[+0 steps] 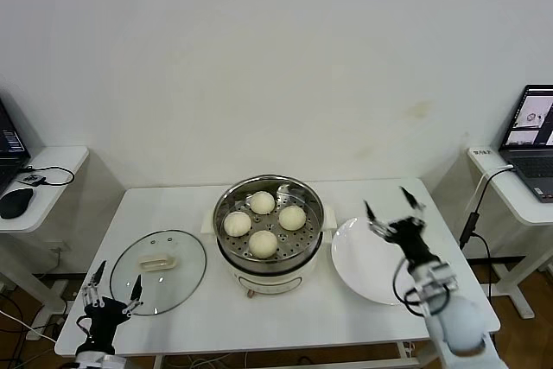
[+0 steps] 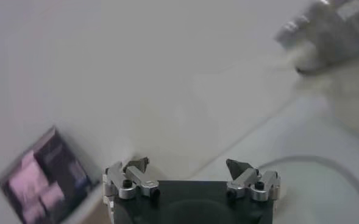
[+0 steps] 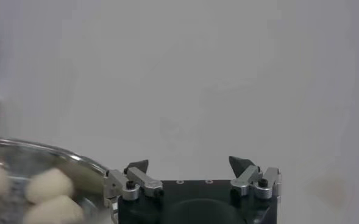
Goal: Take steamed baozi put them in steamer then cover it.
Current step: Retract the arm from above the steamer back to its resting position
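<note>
Left to right on the white tabletop (image 1: 173,205). Left claw (image 1: 114,283), at the near left corner, fingers spread wide and holding nothing, pointing up just beside the near edge of the glass lid (image 1: 159,271). The lid lies flat (cream handle in its middle), near the steamer but apart from it. Steamer (image 1: 270,258), at the centre, uncovered: four baozi (image 1: 263,202) rest on its perforated tray, set close in a diamond. White plate (image 1: 367,270), just beside the steamer on the right, bare. Right claw (image 1: 396,207), raised over the plate's far part, fingers spread wide, gripping nothing; its wrist view shows the steamer rim and baozi at one side.
</note>
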